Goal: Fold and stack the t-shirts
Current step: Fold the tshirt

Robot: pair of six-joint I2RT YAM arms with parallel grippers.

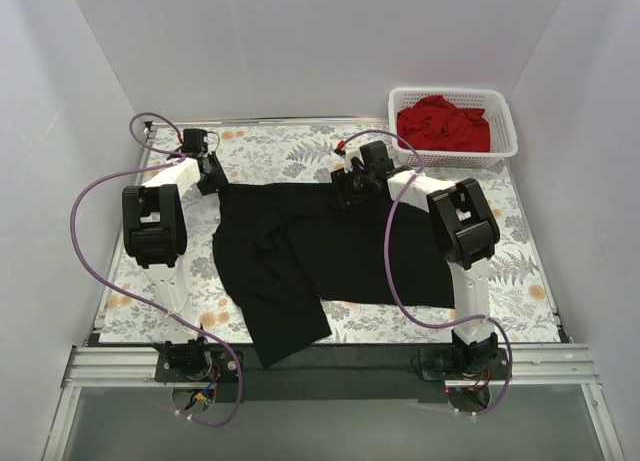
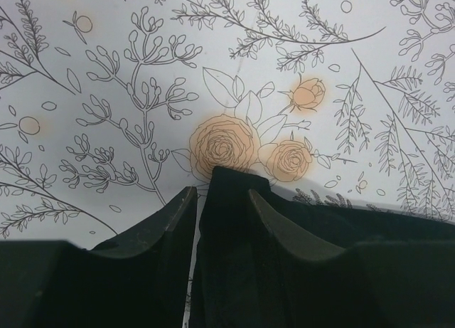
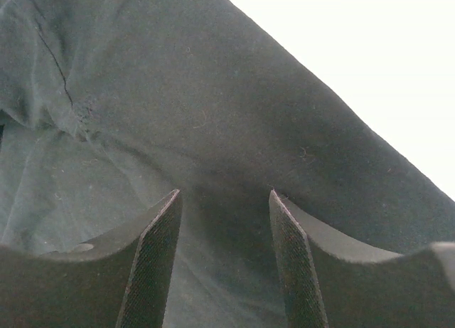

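The black t-shirt (image 1: 320,246) lies spread and rumpled on the flowered table, one part reaching the near edge. My left gripper (image 1: 213,181) is at its far left corner. In the left wrist view the jaws (image 2: 221,190) stand partly open with that black corner (image 2: 227,221) between them and a thin gap at the left finger. My right gripper (image 1: 347,191) is at the shirt's far edge. Its jaws (image 3: 224,193) are open right over the black cloth (image 3: 213,93). The red t-shirt (image 1: 443,124) lies crumpled in the basket.
The white lattice basket (image 1: 452,93) stands at the far right corner of the table. White walls close in the table on three sides. Purple cables loop from both arms. A metal rail runs along the near edge.
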